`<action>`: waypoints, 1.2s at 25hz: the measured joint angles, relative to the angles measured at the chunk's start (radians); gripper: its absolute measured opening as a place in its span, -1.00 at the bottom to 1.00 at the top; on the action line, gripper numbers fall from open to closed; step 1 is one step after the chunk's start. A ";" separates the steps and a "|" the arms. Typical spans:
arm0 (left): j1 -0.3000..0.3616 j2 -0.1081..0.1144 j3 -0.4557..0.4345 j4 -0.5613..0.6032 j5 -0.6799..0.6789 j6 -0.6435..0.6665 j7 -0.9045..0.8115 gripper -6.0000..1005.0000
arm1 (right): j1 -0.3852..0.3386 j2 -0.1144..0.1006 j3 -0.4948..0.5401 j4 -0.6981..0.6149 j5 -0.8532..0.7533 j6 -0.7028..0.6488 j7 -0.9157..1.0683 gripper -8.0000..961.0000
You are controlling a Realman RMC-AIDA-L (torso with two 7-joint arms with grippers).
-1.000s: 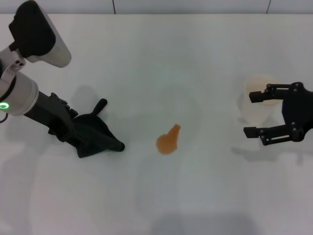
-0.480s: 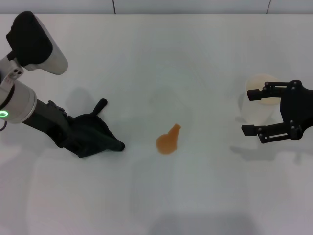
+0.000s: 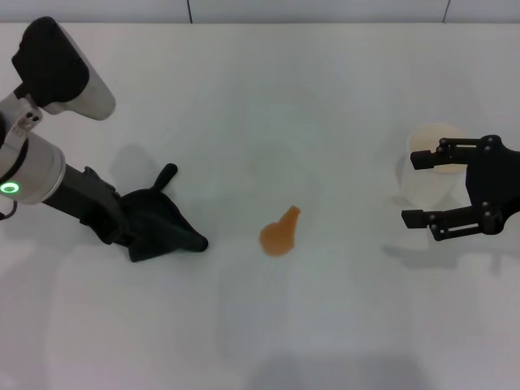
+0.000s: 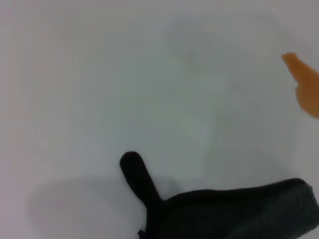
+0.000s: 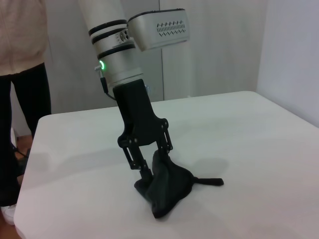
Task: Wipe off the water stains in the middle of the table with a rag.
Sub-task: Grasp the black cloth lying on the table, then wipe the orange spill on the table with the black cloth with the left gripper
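Note:
The rag (image 3: 166, 229) is a black lumpy bundle with a stub, lying on the white table (image 3: 268, 97) at the left. My left gripper (image 3: 136, 227) is down on it, its fingers only starting to close on the cloth; the right wrist view shows this gripper (image 5: 147, 175) on the rag (image 5: 169, 191). The water stain (image 3: 279, 234) is a small orange blot to the right of the rag, apart from it. The left wrist view shows the rag (image 4: 239, 211) and the stain (image 4: 305, 83) at the picture's edge. My right gripper (image 3: 412, 188) is open at the far right, empty.
A white cup (image 3: 431, 166) stands at the right, beneath the right gripper's fingers but not held. A person (image 5: 20, 74) stands beyond the table's left side in the right wrist view.
The left arm has shifted slightly over the rag; the rag and the stain stay where they were. The right gripper has barely moved.

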State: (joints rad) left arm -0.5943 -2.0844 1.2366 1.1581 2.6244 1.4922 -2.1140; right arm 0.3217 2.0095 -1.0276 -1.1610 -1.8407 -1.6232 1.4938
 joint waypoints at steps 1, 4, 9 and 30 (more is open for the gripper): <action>-0.002 0.001 0.000 -0.007 0.002 0.000 -0.004 0.50 | -0.001 0.000 0.000 -0.001 0.000 -0.001 0.000 0.76; -0.003 0.001 0.002 -0.011 0.007 0.000 -0.008 0.23 | -0.002 0.000 0.001 -0.003 0.000 -0.004 0.000 0.76; -0.006 0.001 -0.003 -0.011 0.015 0.000 -0.015 -0.12 | -0.004 0.000 0.004 -0.003 0.000 -0.005 0.000 0.76; -0.013 0.006 -0.094 0.012 -0.043 0.000 -0.037 -0.85 | -0.006 0.000 0.006 -0.007 0.000 -0.007 0.000 0.76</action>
State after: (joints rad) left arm -0.6073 -2.0781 1.1428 1.1704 2.5809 1.4922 -2.1509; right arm 0.3161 2.0095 -1.0216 -1.1676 -1.8408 -1.6298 1.4941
